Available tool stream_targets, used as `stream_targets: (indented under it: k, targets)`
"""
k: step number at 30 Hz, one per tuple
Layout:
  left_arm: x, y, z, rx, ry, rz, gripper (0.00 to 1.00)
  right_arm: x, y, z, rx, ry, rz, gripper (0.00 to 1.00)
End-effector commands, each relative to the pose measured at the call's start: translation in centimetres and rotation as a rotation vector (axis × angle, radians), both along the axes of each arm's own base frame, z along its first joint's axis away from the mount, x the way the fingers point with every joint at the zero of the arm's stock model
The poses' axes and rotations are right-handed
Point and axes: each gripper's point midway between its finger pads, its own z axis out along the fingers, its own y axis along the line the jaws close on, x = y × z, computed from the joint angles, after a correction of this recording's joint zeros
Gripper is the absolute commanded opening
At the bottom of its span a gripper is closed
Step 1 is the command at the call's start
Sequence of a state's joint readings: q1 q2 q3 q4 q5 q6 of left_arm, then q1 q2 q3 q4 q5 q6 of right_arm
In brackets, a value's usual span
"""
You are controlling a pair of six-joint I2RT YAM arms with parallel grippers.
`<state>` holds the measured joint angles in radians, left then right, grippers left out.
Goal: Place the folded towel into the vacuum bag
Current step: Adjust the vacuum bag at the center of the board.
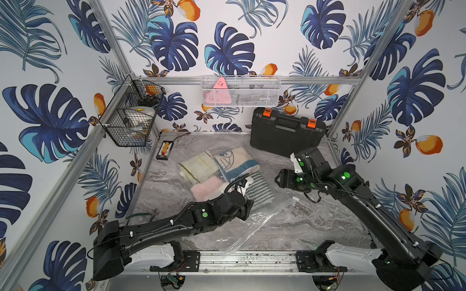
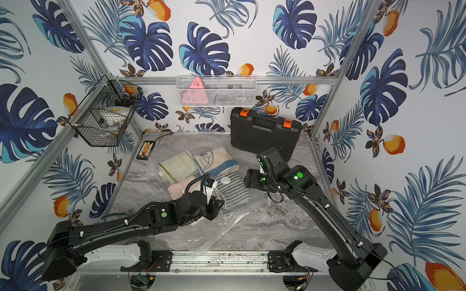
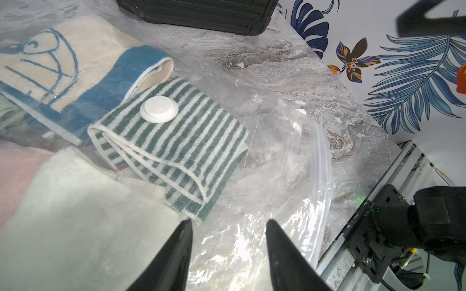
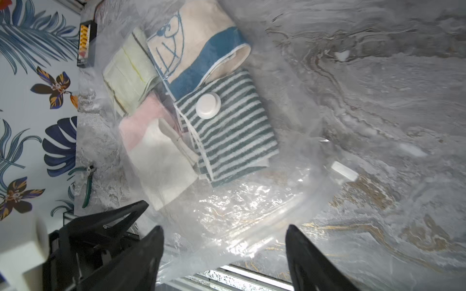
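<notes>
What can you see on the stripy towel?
The stripy towel is soft terry cloth with dark green and white stripes and a white hem. It is folded into several layers and lies flat inside the clear bag. The bag's round white cap sits right above it. One corner lies next to the blue towel, and an edge meets the white towel.

Shiny plastic, soft cloth
The vacuum bag [image 4: 252, 209] is clear, crinkled, glossy film; the striped towel [image 4: 234, 136] looped terry cloth; the valve cap [image 4: 208, 105] smooth white plastic; the tool case [image 1: 285, 133] ribbed matt black plastic.
</notes>
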<state>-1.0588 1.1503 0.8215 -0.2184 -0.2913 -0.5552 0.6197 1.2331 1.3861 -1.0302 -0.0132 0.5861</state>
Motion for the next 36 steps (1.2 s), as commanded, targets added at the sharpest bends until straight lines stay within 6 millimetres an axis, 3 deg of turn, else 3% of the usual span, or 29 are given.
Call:
stream_targets:
  k: [1,4,9,14,19,21,23,25,28,31,33,36]
  targets:
    - [0.3,-0.2,0.4,-0.038,-0.004,0.02,0.52,1.8,2.9,-1.4,0.052,0.008,0.066,0.75]
    - [0.2,-0.3,-0.6,-0.039,0.018,0.022,0.52,2.7,4.7,-5.0,0.07,0.072,0.081,0.74]
    - [-0.1,0.4,-3.7,-0.002,0.06,0.044,0.51,2.7,5.4,-11.4,0.049,0.17,0.081,0.73]
    - [-0.9,2.2,-8.4,0.052,0.135,0.085,0.51,1.7,3.4,-18.0,-0.049,0.277,0.044,0.72]
    - [-2.4,5.7,-12.4,0.094,0.216,0.179,0.51,1.1,1.0,-21.7,-0.05,0.325,-0.016,0.72]
    - [-2.8,7.0,-13.5,0.112,0.237,0.213,0.51,0.6,1.0,-22.1,-0.049,0.367,0.004,0.72]
    - [-3.1,7.8,-13.8,0.135,0.25,0.23,0.51,0.4,1.0,-21.0,-0.028,0.373,0.01,0.72]
    - [-3.2,8.5,-13.6,0.158,0.252,0.251,0.51,0.1,-0.4,-19.1,-0.023,0.344,-0.029,0.74]
    - [-3.1,8.8,-12.3,0.191,0.233,0.241,0.51,-0.8,-3.9,-16.6,-0.029,0.312,-0.129,0.77]
    - [-3.3,7.2,-10.1,0.234,0.189,0.136,0.53,-2.3,-7.0,-15.6,-0.026,0.319,-0.227,0.83]
    - [-3.8,5.3,-8.2,0.296,0.115,0.034,0.55,-3.3,-8.7,-15.7,-0.019,0.351,-0.3,0.89]
    - [-5.1,2.1,-6.4,0.36,0.022,-0.112,0.57,-3.7,-10.3,-16.1,0.049,0.381,-0.397,0.9]
